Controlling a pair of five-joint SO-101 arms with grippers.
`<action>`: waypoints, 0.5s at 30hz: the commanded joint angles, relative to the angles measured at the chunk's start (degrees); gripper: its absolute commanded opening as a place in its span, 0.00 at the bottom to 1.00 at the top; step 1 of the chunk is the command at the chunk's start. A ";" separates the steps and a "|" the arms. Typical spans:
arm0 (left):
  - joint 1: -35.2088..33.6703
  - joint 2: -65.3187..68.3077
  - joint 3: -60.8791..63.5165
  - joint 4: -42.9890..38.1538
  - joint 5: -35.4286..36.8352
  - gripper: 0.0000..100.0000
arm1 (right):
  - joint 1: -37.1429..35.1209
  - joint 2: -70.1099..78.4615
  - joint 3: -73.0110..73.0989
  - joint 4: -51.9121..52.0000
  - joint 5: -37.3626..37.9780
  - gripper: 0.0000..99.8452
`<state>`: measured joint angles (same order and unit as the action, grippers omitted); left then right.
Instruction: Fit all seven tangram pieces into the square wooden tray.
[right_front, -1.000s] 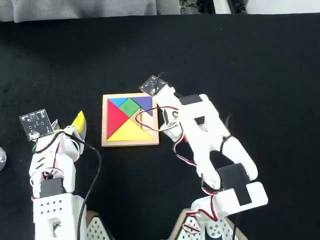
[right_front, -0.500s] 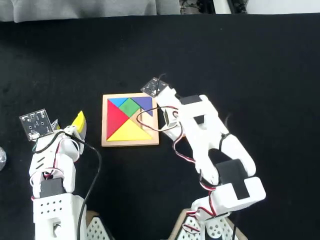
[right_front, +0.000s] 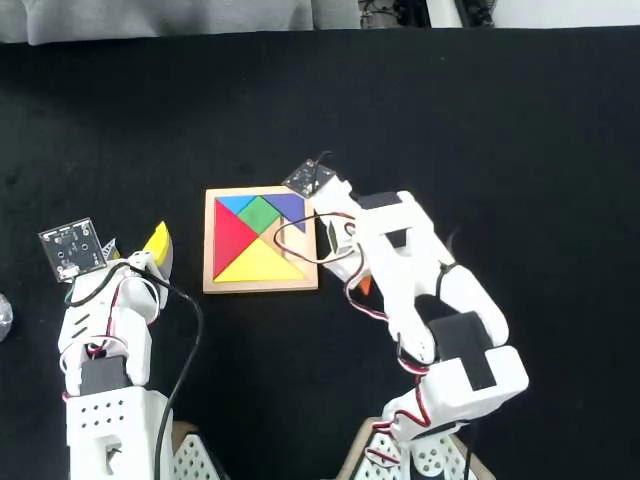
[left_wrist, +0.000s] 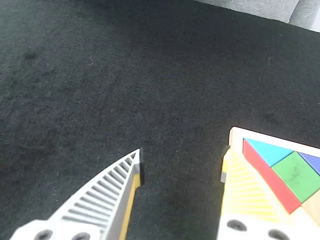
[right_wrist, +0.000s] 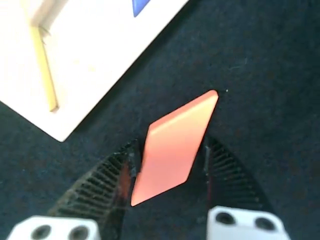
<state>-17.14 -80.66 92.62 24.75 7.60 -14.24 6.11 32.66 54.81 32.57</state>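
While the right arm is bending over the right edge of the square wooden tray (right_front: 260, 287) in the high view, we are logging its right hand (right_wrist: 167, 165) still open around a flat orange parallelogram piece (right_wrist: 175, 145), one finger beside each long side. The piece is sitting over the black cloth surface (right_front: 450, 120), just beside a corner of the tray and outside it. Whether it is resting on the cloth or lifted, we cannot tell.

We are counting five pieces lying in the tray: a red triangle (right_front: 232, 245) along the left side, a yellow triangle (right_front: 260, 265) along the near side, a cyan triangle (right_front: 235, 204) in the far left corner, a green square (right_front: 260, 214) touching it, and a blue triangle (right_front: 290, 206) in the far right corner. Bare wood is showing in the tray's right part, partly hidden by the arm and its cables.

We are noting the left hand (left_wrist: 181, 160) hanging open just beside the tray's left edge, with nothing between its fingers. The tray is lying between the two arms.
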 joint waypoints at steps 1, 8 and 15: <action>0.57 -0.62 -0.22 -1.23 -0.44 0.26 | 0.62 -2.51 -3.56 2.64 -0.70 0.21; 0.57 -0.62 -0.22 -1.23 -0.44 0.26 | 0.26 -9.89 -1.45 4.57 -2.55 0.21; 0.57 -0.62 -0.22 -1.23 -0.44 0.26 | -3.87 -12.97 2.77 4.48 -2.55 0.21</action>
<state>-17.14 -80.66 92.62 24.75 7.60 -16.09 -3.91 35.12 59.03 30.64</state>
